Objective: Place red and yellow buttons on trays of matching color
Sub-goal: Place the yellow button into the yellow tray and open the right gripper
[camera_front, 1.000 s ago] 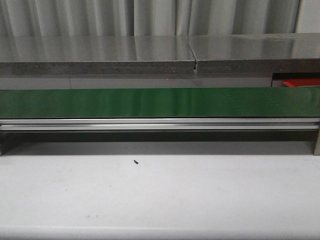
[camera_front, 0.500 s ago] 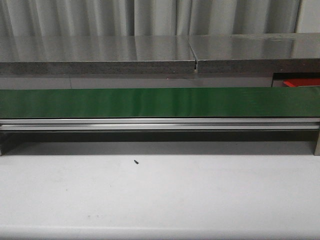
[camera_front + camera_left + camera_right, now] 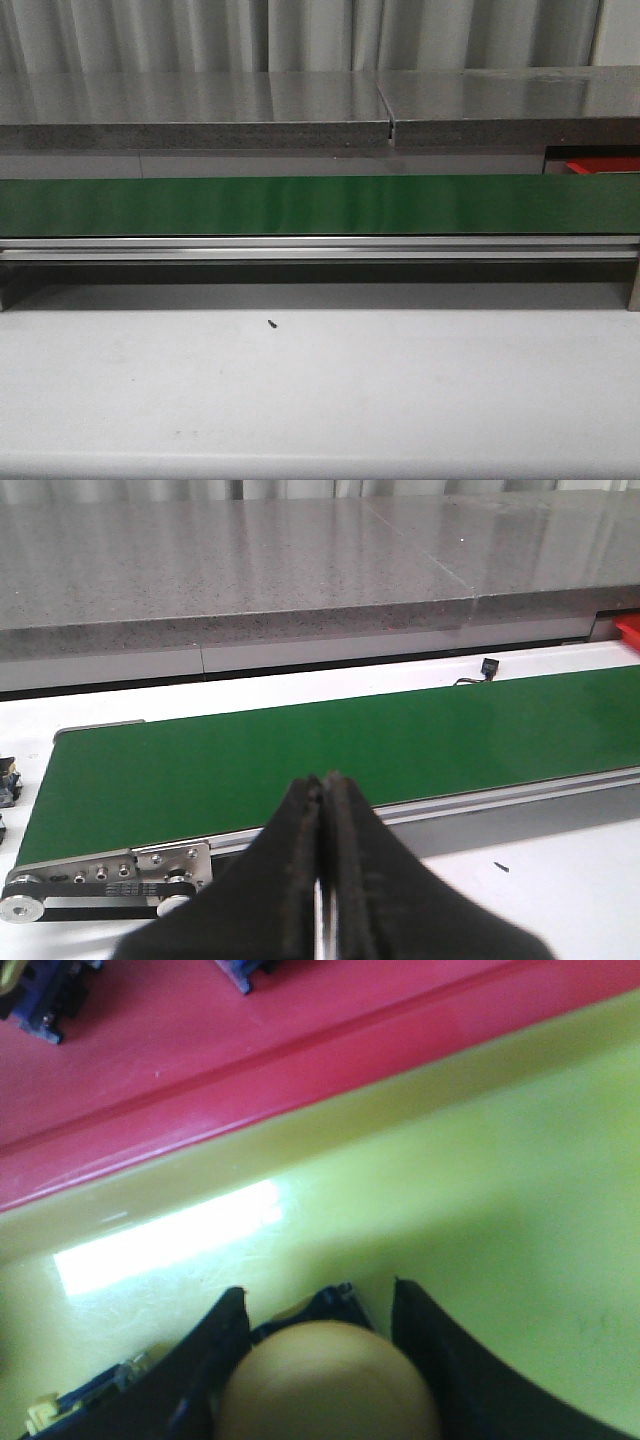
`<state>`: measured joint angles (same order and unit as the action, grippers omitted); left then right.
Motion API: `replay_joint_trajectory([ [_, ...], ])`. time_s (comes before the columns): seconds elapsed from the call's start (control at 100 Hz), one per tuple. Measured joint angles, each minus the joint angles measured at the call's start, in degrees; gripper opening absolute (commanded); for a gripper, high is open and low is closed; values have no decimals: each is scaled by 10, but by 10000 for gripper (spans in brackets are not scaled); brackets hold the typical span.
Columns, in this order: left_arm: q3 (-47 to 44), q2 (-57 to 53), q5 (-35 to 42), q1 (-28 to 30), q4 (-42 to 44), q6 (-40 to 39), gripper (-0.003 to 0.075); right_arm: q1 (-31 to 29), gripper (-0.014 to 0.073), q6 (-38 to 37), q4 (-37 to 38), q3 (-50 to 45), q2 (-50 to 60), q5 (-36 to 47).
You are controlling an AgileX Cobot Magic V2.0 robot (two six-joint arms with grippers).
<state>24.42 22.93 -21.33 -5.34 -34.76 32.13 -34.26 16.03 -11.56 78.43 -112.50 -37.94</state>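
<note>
In the right wrist view my right gripper is shut on a yellow button with a dark blue base, low over the floor of the yellow tray. The red tray borders the yellow one, and two dark blue button bases lie in it, their caps cut off by the frame. My left gripper is shut on nothing and hangs over the near rail of the green conveyor belt. Neither gripper shows in the front view, where only a red sliver of tray appears at the far right.
Another blue-based part lies in the yellow tray beside my right fingers. The conveyor spans the front view, with a grey stone counter behind it and a white table in front. A small dark screw lies on that table.
</note>
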Motion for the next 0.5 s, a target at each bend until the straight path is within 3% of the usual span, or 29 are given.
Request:
replay_joint_trajectory([
  [0.12, 0, 0, 0, 0, 0, 0, -19, 0, 500, 0, 0, 0, 0, 0],
  [0.19, 0, 0, 0, 0, 0, 0, -19, 0, 587, 0, 0, 0, 0, 0],
  [0.5, 0, 0, 0, 0, 0, 0, -19, 11, 601, 0, -19, 0, 34, 4],
])
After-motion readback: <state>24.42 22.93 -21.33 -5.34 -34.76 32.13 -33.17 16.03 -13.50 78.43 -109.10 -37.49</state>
